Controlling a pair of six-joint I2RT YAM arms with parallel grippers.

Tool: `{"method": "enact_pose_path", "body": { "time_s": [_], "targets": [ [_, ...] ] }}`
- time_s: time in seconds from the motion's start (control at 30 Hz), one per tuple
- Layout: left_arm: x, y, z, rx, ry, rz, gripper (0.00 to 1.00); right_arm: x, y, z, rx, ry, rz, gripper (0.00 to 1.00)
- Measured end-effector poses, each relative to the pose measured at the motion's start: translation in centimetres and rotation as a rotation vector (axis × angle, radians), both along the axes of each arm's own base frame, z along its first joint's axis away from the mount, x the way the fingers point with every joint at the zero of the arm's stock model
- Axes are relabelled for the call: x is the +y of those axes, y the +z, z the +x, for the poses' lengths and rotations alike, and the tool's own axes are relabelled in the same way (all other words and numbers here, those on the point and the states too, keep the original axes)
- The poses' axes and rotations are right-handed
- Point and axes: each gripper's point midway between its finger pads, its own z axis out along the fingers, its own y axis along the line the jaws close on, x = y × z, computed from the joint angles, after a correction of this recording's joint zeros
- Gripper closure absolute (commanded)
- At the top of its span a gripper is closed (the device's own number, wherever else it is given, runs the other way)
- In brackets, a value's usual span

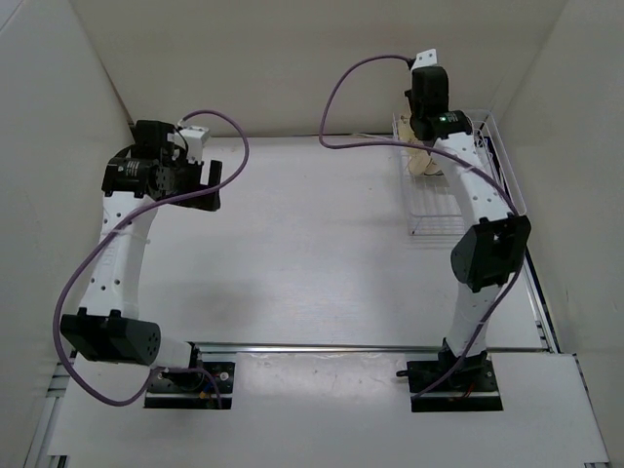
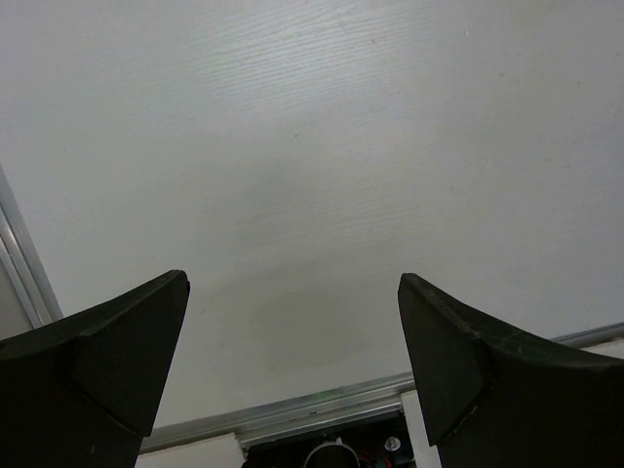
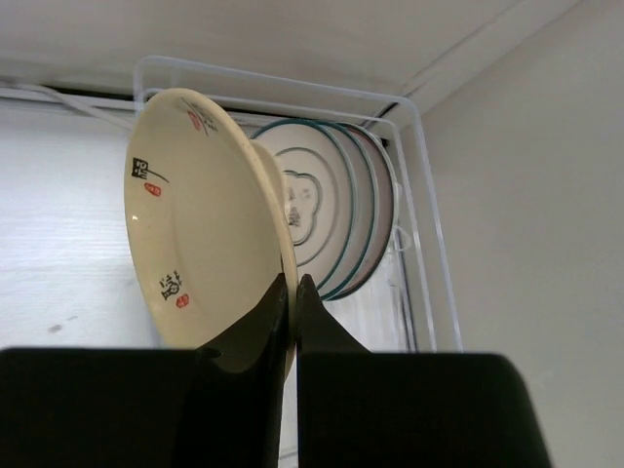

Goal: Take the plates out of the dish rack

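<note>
Top view: my right arm (image 1: 483,200) covers most of the dish rack (image 1: 429,214); plates (image 1: 426,162) too small to tell apart. Right wrist view: tan plate (image 3: 205,224) hides the back plates' (image 3: 336,214) left halves.

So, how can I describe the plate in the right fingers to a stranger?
Find the white wire dish rack at the far right of the table. The nearest plate, pinched by the right fingers, is cream with black and red marks; the plates behind have teal rims.
</note>
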Motion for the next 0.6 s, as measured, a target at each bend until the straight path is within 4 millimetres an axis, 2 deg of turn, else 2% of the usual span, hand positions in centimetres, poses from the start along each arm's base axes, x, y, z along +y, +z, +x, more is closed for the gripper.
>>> {"method": "enact_pose_path", "body": {
  "time_s": [0.13,0.23,0.33,0.47,0.6],
  "targets": [
    [0.5,1.7,-0.3,-0.067,0.043,0.002,0.01,2.3,2.2,-3.1,0.007,0.13,0.132,1.0],
    [0.2,3.9,-0.7,-0.132,0.042,-0.025,0.01,5.6,3.2,-6.6,0.057,0.317,0.275,1.0],
    [-1.1,6.6,-1.1,-0.205,-0.017,-0.087,0.01,9.4,3.3,-10.7,0.136,0.519,0.423,1.0],
    [-4.7,9.2,-1.3,-0.223,-0.179,-0.23,0.01,14.6,1.7,-16.2,0.307,0.799,0.613,1.0],
    [-7.9,8.0,-2.0,-0.118,-0.332,-0.377,0.01,17.8,-1.4,-20.5,0.497,0.954,0.765,1.0]
  ]
}}
